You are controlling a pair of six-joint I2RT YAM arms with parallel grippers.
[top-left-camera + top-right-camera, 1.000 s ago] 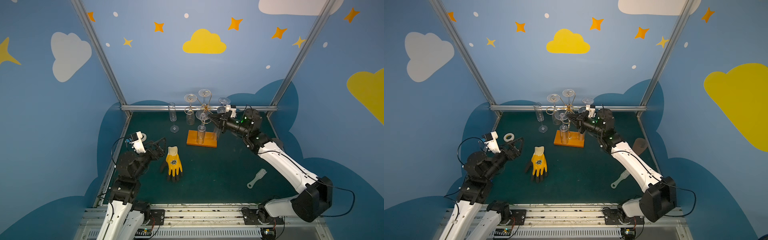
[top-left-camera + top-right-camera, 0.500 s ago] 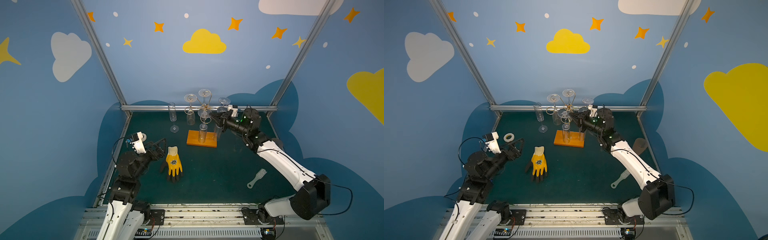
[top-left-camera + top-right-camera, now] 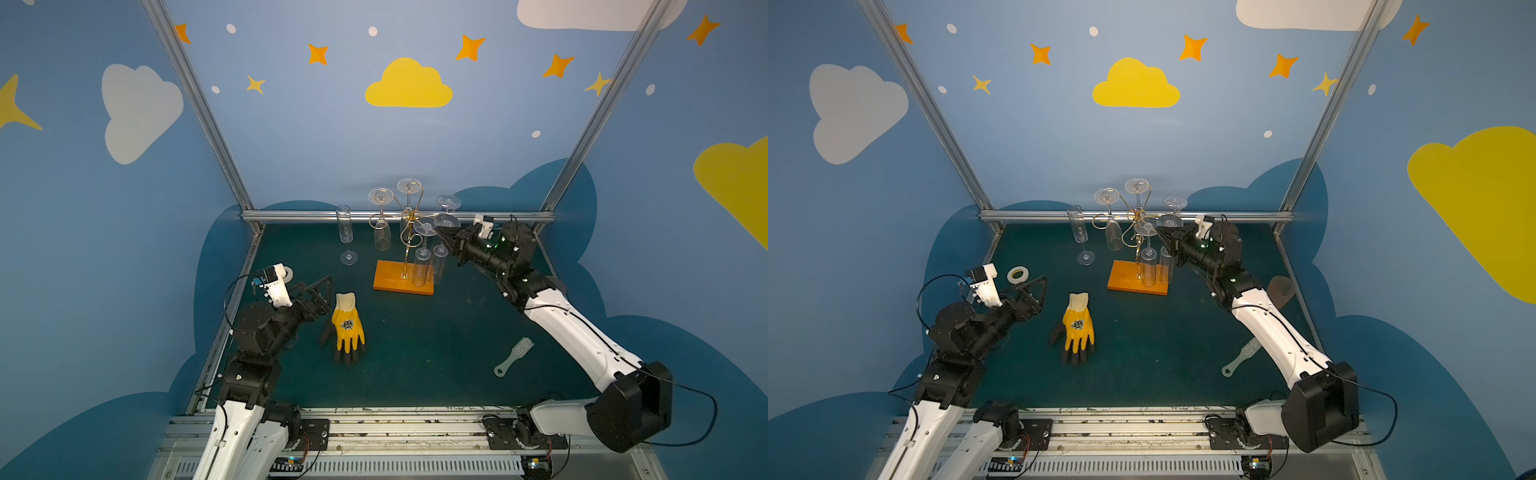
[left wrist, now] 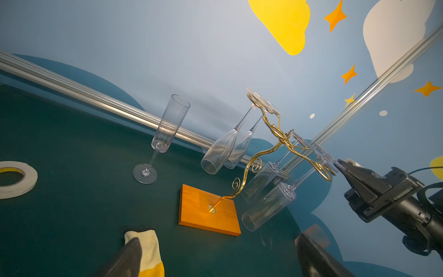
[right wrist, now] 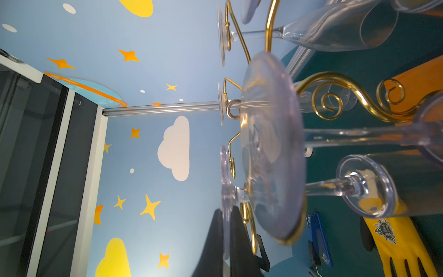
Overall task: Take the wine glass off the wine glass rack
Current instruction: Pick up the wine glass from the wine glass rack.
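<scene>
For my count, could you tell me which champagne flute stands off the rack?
The upright champagne flute on the mat, left of the wine glass rack; the others hang upside down.

The rack is a thin gold wire post with curled spiral arms, fixed to a flat rectangular orange wooden base. It stands upright near the table's far edge, about midway along it. Clear, slim glasses hang bowl-down from the arms, their round feet resting on the wire. On the side toward the table's right edge, one glass hangs with its bowl by the base's right end. The right gripper is clamped on the rim of its foot. One flute stands upright on the table, left of the rack and apart from it.
</scene>
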